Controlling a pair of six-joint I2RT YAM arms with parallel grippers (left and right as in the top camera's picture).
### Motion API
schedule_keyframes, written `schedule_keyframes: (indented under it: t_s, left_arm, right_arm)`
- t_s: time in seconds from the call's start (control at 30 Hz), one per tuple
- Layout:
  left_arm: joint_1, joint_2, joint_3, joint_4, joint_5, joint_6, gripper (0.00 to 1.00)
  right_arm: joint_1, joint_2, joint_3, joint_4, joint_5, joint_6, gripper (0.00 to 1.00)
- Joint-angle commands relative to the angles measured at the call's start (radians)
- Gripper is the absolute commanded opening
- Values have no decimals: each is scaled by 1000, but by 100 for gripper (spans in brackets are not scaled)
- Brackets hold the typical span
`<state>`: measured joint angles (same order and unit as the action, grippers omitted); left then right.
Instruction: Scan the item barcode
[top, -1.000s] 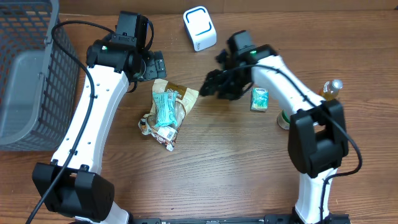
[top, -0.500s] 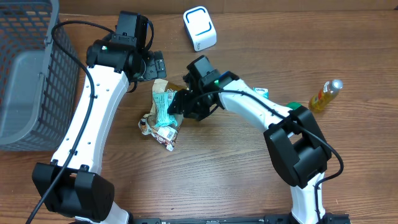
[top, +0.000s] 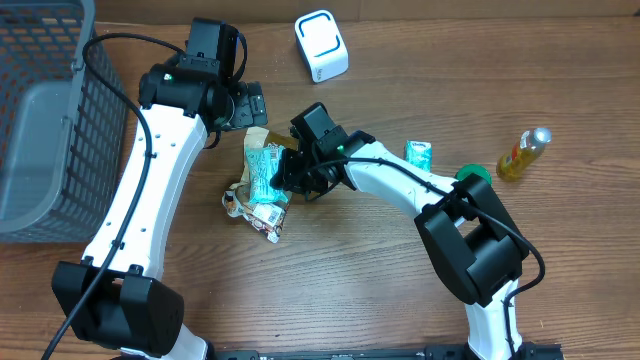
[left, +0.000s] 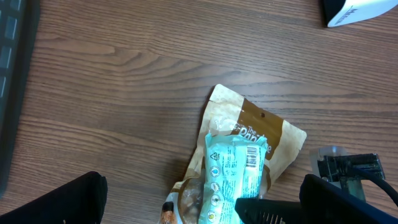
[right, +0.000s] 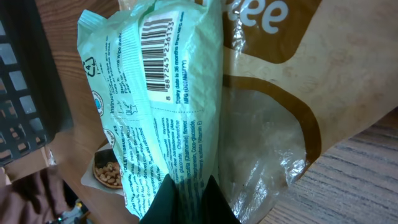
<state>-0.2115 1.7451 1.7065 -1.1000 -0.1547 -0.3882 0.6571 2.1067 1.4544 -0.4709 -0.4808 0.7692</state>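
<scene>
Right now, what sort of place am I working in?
Probably a mock shop checkout: a white scanner unit, a grey mesh basket, and packaged goods such as a teal packet with a barcode on a wooden table.

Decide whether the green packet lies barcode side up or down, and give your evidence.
Up: the barcode on the green packet faces the camera, readable in the right wrist view.

Three eyes on one table, two riding my wrists
The overhead camera looks straight down from far off and takes in the whole table (top: 340, 290) with both my arms. My left wrist camera faces down from mid height, and my right wrist camera sits very close. All three share the green packet (top: 264, 172) lying on the brown pouch (left: 277, 134), barcode side up
</scene>
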Motion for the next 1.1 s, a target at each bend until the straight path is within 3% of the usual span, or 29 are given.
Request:
schedule_keyframes:
  t_s: [0.0, 0.17, 0.47, 0.63, 0.87, 0.9, 0.97, 1.0, 1.07]
  left_arm:
    - [-5, -12, 17, 0, -10, 15, 100]
    - [-5, -12, 17, 0, -10, 15, 100]
    - [-5, -12, 17, 0, -10, 15, 100]
    - [-5, -12, 17, 0, -10, 15, 100]
    - [-5, -12, 17, 0, -10, 15, 100]
    - [-5, -12, 17, 0, -10, 15, 100]
    - [-5, -12, 17, 0, -10, 15, 100]
    - [-5, -12, 17, 0, -10, 15, 99]
    - [-5, -12, 17, 0, -10, 15, 100]
  right_arm:
    - [-31, -43, -19, -6, -33, -29, 4]
    - [-73, -141, -19, -76, -48, -208, 4]
    - [-181, -197, -34, -386, -19, -535, 4]
    - [-209, -197, -66, -431, 66, -612, 4]
    - [-209, -195, -132, -418, 77, -613, 6]
    - [-209, -193, -137, -417, 81, -614, 13]
    - [-209, -192, -145, -417, 88, -613, 61]
    - [-209, -192, -146, -418, 95, -613, 73]
    - [-209, -192, -146, -421, 131, -613, 86]
